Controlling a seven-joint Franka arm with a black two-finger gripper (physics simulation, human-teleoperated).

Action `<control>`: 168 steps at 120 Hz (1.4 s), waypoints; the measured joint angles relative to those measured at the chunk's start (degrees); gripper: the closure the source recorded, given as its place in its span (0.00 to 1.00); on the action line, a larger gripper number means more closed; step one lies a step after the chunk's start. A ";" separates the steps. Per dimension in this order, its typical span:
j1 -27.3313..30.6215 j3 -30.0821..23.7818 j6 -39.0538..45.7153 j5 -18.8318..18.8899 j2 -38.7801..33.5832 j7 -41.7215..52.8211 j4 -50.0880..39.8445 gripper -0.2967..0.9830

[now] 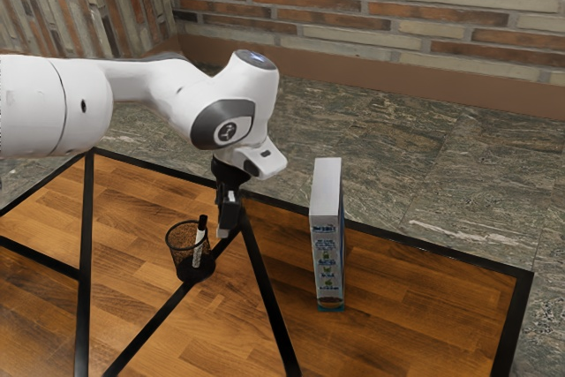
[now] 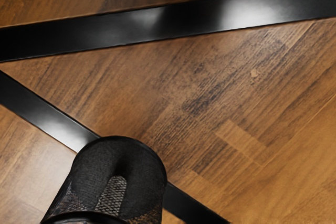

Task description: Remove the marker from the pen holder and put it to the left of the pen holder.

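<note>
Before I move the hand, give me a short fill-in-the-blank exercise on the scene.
The marker is ____ the pen holder.
The marker's top end is colored ____.
The box stands toward the exterior view's ____ from the hand.
Of the pen holder and the box, the one nearer the hand is the ____.

Missing words: inside; black; right; pen holder.

And here's the smooth, striped-grain wooden tabletop [image 1: 397, 306] crossed by flat black bands [image 1: 267, 302], glossy at the wrist view's upper right, with a black wire-mesh round pen holder [image 1: 181, 237] and, behind, rough-looking brick wall [image 1: 424, 17].
</note>
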 joint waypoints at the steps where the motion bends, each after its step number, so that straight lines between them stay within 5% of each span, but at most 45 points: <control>1: 0.00 0.05 0.21 -0.07 0.00 0.28 -0.14 0.24; 65: -0.17 5.49 10.07 -1.42 -0.06 15.51 -6.75 0.29; 168: -1.15 7.55 13.42 -0.82 -0.90 25.81 -8.53 0.70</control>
